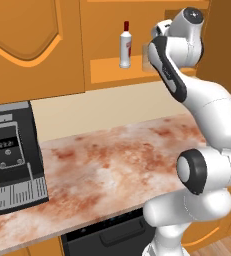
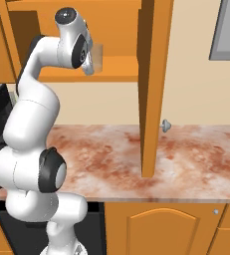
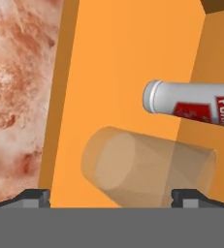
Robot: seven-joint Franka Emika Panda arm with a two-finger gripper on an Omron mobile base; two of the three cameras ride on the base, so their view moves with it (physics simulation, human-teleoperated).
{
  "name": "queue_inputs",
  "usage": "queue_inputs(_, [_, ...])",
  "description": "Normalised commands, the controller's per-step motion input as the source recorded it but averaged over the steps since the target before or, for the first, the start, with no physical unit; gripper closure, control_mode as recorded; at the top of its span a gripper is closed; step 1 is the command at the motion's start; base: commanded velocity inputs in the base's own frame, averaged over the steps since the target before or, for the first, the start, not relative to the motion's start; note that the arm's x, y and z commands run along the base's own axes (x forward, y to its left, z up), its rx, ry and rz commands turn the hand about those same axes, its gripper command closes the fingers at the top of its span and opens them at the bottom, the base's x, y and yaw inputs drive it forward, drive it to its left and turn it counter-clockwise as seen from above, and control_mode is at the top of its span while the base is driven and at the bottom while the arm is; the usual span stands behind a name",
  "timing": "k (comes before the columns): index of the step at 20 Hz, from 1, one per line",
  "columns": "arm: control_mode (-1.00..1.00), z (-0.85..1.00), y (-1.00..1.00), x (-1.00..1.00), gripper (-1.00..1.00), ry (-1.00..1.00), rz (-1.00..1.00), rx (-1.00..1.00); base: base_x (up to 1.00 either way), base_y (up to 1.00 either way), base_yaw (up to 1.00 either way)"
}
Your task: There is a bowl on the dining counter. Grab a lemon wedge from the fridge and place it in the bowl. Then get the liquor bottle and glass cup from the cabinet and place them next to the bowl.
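Note:
The liquor bottle, white with a red cap and label, stands on the open cabinet's shelf. In the hand view the liquor bottle lies across the upper right. The clear glass cup is just in front of my gripper, whose fingertips stand wide apart on either side of it without touching. From the right base view, the gripper reaches onto the shelf beside the glass cup. The gripper is open and holds nothing. The bowl, lemon wedge and fridge are out of view.
A marbled counter runs below the cabinet. A black coffee machine stands at its left. The cabinet's open door juts out over the counter to the right of the arm. A closed cabinet door hangs at upper left.

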Motion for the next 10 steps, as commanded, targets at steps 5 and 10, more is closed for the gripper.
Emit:
queue_inputs(5, [-1.00, 0.06, -0.09, 0.25, -1.00, 0.00, 0.00, 0.01, 0.00, 0.00, 0.00])
queue_inputs(10, [-1.00, 0.05, -0.07, 0.32, -1.00, 0.00, 0.00, 0.03, 0.00, 0.00, 0.00])
